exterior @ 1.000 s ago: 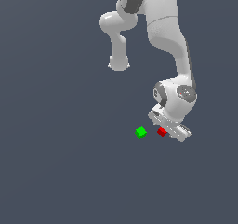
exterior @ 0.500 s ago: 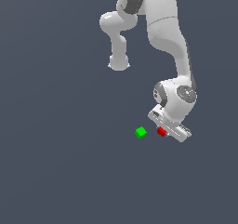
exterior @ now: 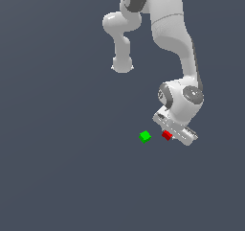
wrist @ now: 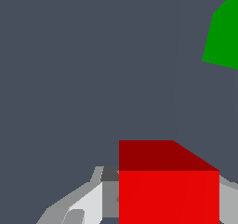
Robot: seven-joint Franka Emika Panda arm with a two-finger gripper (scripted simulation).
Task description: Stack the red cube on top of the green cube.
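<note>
The end effector (exterior: 168,135) sits low over the counter (exterior: 57,167) with the red cube (exterior: 166,135) between its fingers; in the wrist view the red cube (wrist: 168,186) fills the space between the 2 grey-white fingers (wrist: 88,202), which lie close against its sides, so the end effector appears closed on the cube, though actual contact at the pads cannot be confirmed. Whether the cube is lifted off the counter cannot be told. The green cube (exterior: 145,137) rests on the counter just beside the red cube, toward the exterior view's left, and the 2 are apart. Risk 1: if the grip is shallow or off-centre, the red cube can slip or rotate during the lift. Risk 2: the green cube is close, so a sideways transfer without enough height would probably knock it away. Risk 3: release with poor alignment over the green cube (wrist: 224,37) would likely let the red cube topple off.
</note>
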